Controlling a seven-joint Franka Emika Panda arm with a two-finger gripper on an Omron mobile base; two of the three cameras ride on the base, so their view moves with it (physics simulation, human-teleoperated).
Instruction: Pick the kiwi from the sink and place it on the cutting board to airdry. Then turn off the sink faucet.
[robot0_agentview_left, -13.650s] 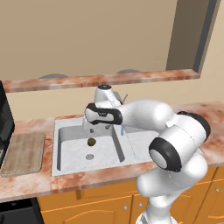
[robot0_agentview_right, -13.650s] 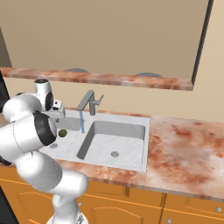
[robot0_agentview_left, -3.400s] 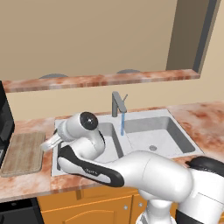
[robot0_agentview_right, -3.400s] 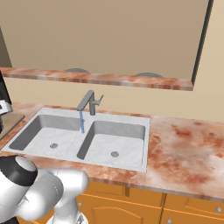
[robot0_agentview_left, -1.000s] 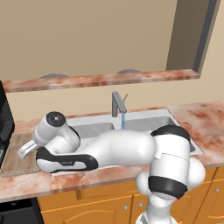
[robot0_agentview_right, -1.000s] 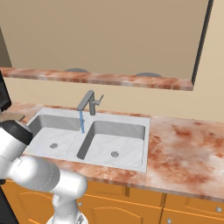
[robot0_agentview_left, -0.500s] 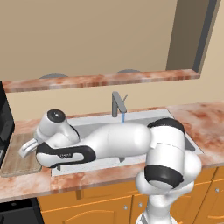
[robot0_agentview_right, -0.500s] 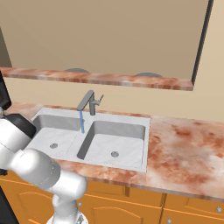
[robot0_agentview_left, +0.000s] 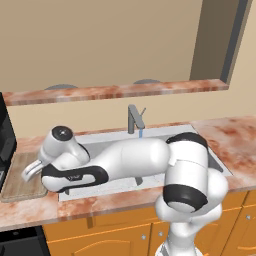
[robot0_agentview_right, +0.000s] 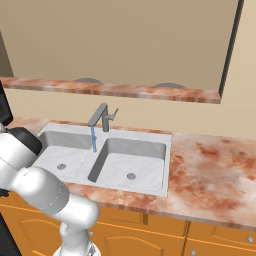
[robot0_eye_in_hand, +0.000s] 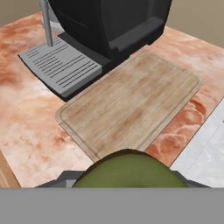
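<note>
While gripped, kiwi (robot0_eye_in_hand: 127, 169) looks olive-green, rounded.

The arm now stretches toward the left of the left base view, with the gripper (robot0_agentview_left: 29, 172) over the cutting board (robot0_agentview_left: 15, 181). The kiwi (robot0_eye_in_hand: 127, 169) is out of the sink (robot0_agentview_right: 150, 145), carried at the hand view's bottom.

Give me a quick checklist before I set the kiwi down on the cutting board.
1. Kiwi held in the gripper: ok.
2. Cutting board surface bare: ok.
3. Kiwi centred over the board: not ok, it sits at the board's near edge in the hand view.
4. Height above the board: cannot tell.
5. Coffee machine beside the board, apart from the kiwi: ok.
6. Sink faucet off: not ok, water is running.
</note>
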